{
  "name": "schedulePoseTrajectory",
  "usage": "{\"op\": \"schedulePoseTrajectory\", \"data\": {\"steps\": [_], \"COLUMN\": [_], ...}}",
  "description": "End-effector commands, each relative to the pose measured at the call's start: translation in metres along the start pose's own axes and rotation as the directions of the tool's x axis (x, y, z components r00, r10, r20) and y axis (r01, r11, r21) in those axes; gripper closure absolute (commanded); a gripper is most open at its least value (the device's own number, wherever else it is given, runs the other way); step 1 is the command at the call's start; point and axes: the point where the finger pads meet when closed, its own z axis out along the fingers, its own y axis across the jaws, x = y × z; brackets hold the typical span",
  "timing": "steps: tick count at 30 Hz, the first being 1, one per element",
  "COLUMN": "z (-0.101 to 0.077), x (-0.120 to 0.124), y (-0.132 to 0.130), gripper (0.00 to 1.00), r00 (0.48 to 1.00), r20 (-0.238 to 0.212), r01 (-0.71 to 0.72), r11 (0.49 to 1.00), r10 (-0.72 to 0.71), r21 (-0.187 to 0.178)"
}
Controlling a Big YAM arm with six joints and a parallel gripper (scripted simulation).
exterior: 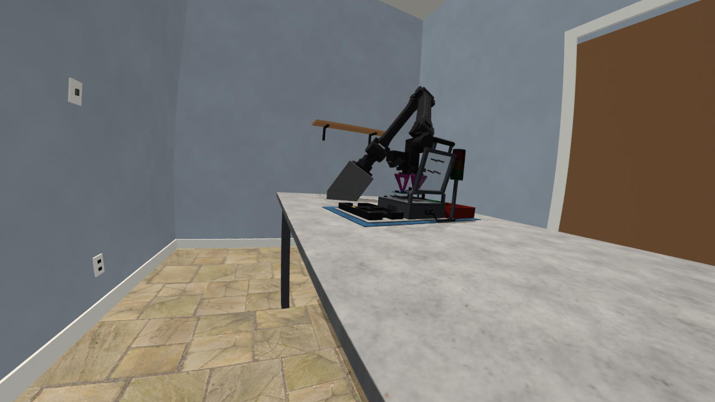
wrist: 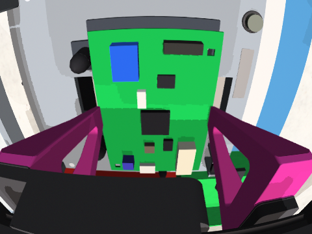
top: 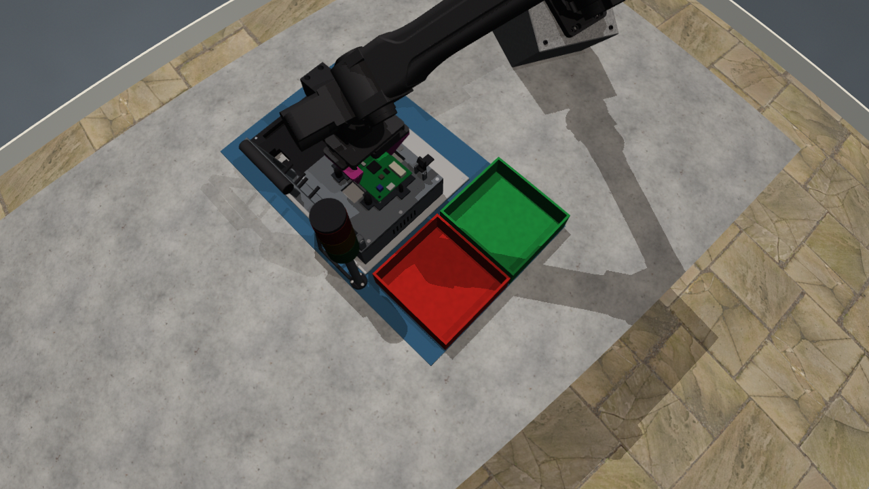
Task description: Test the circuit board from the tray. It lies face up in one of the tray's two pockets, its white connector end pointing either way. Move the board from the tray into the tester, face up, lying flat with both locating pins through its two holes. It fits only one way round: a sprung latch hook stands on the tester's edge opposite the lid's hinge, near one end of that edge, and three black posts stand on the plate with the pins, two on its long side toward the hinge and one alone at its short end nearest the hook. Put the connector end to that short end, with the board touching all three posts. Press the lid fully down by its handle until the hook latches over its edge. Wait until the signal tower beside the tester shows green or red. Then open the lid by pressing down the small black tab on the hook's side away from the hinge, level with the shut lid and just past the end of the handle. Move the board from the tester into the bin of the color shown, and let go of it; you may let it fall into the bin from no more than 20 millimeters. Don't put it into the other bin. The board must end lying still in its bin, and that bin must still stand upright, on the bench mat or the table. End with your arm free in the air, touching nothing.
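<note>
My gripper [top: 375, 159] [exterior: 408, 190] [wrist: 155, 114] is shut on the long sides of the green board [top: 366, 180] [wrist: 162, 65]. The board is face up over the tester [top: 388, 221] [exterior: 424, 209] and looks level, seemingly slightly above its pin plate. Its white connector end points toward the bins, by the lone black post [top: 402, 187]. Another post [wrist: 79, 62] shows beside a long side. The pins and holes cannot be made out. The lid [exterior: 433, 172] [top: 266, 166] stands open with its handle raised. The latch hook [top: 423, 164] stands free. The signal tower [top: 330, 227] [exterior: 457, 164] looks unlit.
The black tray [exterior: 360, 210] lies beside the tester on the blue mat [top: 425, 352]. The green bin [top: 504, 212] and red bin [top: 449, 267] stand empty past the tester's other end. The raised lid and tower are obstacles close to the arm.
</note>
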Motion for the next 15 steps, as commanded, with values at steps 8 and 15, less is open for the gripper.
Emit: {"op": "schedulePoseTrajectory", "data": {"steps": [8,15], "z": [0.0005,0.0006], "x": [-0.0001,-0.0001], "y": [0.0058,0.0078], "gripper": [0.28,0.28], "r00": [1.000,1.000], "r20": [0.006,0.007], "r01": [0.002,0.003], "r11": [1.000,1.000], "r10": [-0.001,-0.003], "r21": [-0.013,-0.017]}}
